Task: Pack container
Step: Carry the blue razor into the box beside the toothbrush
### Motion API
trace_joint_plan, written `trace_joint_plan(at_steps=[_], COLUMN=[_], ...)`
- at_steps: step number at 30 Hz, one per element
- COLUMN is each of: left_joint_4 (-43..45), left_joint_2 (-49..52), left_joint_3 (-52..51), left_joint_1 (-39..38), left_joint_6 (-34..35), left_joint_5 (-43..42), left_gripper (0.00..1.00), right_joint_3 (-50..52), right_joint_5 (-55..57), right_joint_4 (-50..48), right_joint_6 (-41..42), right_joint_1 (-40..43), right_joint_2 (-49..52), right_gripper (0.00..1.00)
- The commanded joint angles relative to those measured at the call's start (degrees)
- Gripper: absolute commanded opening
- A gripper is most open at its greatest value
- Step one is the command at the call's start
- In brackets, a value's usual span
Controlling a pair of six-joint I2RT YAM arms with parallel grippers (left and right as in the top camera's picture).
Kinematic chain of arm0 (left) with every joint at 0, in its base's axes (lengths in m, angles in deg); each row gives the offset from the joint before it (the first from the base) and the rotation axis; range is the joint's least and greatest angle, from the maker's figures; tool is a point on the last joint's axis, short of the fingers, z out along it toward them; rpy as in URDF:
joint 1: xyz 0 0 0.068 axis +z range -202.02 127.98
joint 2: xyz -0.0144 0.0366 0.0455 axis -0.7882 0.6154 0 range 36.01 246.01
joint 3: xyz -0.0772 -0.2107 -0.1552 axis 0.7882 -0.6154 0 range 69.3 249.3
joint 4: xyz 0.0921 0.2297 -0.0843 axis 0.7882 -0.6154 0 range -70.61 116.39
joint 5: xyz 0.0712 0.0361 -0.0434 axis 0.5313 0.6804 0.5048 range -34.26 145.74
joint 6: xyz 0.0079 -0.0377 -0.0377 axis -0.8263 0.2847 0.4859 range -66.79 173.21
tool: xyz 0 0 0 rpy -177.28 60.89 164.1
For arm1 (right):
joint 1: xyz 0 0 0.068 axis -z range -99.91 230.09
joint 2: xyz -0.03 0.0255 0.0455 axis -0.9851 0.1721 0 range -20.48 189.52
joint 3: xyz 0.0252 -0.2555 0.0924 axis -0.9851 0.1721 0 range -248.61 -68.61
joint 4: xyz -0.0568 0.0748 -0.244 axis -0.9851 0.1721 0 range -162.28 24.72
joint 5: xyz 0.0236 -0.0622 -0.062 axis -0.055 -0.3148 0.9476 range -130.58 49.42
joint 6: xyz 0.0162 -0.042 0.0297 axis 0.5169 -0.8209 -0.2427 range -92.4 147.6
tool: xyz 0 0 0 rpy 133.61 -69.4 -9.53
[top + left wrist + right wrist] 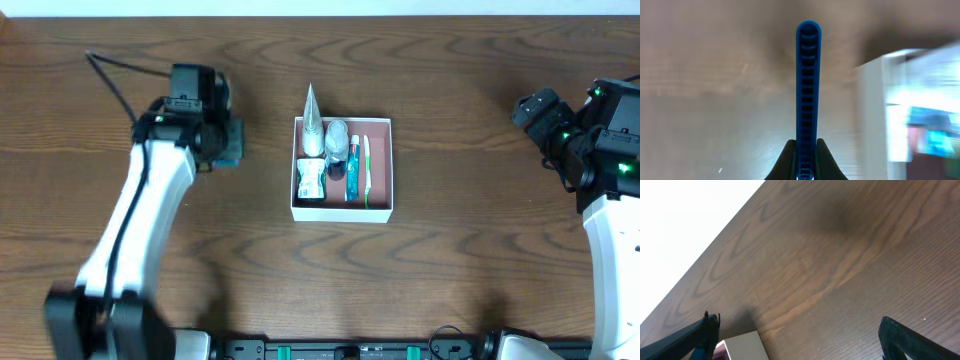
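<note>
Toiletries [330,165] side by side inside container [342,213], closed left tool [808,30] nearby

Container [340,213]: square, shallow, open-topped box with thin white walls and a reddish-brown floor. Set flat near the middle of the dark wooden table [480,250], sides roughly parallel to the table's edges. Left and middle portion packed with toiletries [312,180] lying side by side, a silvery tapered tube [311,105] poking out over the far wall; right strip of floor bare.

The dark wooden table [470,270] bears one white-walled container [379,150].
</note>
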Motion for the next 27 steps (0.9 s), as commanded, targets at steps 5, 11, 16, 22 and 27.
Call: trace_joint_plan(at_steps=[5, 11, 16, 22, 27], left_joint_4=[3.0, 6.6, 9.3, 14.6, 18.0], left_joint_2=[-14.6, -18.9, -14.8, -4.2, 4.3], left_joint_3=[2.3, 2.3, 2.3, 2.3, 2.3], left_joint_1=[-11.6, -25.1, -35.3, -42.3, -44.1], left_joint_6=[2.5, 8.9, 12.5, 18.6, 23.5], left_joint_5=[-1.6, 12.2, 23.0, 28.3, 28.2], left_gripper=[0.06, 0.06, 0.06, 0.06, 0.06], right_joint_3=[-0.3, -0.3, -0.3, -0.3, -0.3], right_joint_5=[0.4, 0.4, 0.4, 0.4, 0.4], right_joint_4=[0.0, 0.0, 0.0, 0.0, 0.0], right_joint_6=[-0.3, -0.3, -0.3, -0.3, -0.3], right_joint_1=[0.2, 0.2, 0.2, 0.2, 0.2], right_joint_2=[-0.3, -0.3, -0.3, -0.3, -0.3], right_gripper=[0.99, 0.99, 0.99, 0.99, 0.99])
